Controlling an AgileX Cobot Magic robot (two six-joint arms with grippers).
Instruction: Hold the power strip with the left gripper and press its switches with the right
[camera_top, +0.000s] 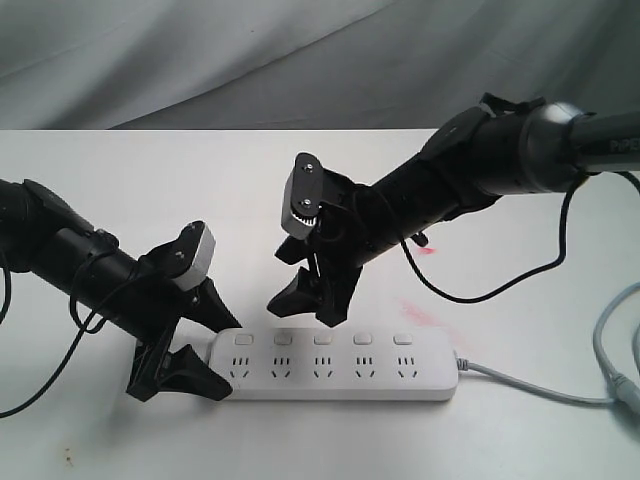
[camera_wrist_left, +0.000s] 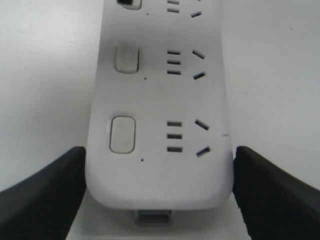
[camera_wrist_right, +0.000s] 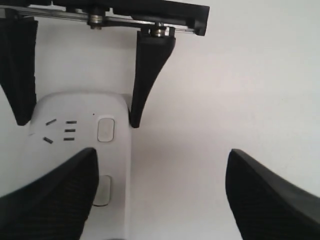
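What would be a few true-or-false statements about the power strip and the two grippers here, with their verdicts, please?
1. The power strip carries five switches in one row. True.
2. The right gripper is shut. False: its jaws stand wide open above the strip.
3. The left gripper clamps the strip's end opposite the cord. True.
4. The cord leaves the strip beside the left gripper. False: it leaves at the far end.
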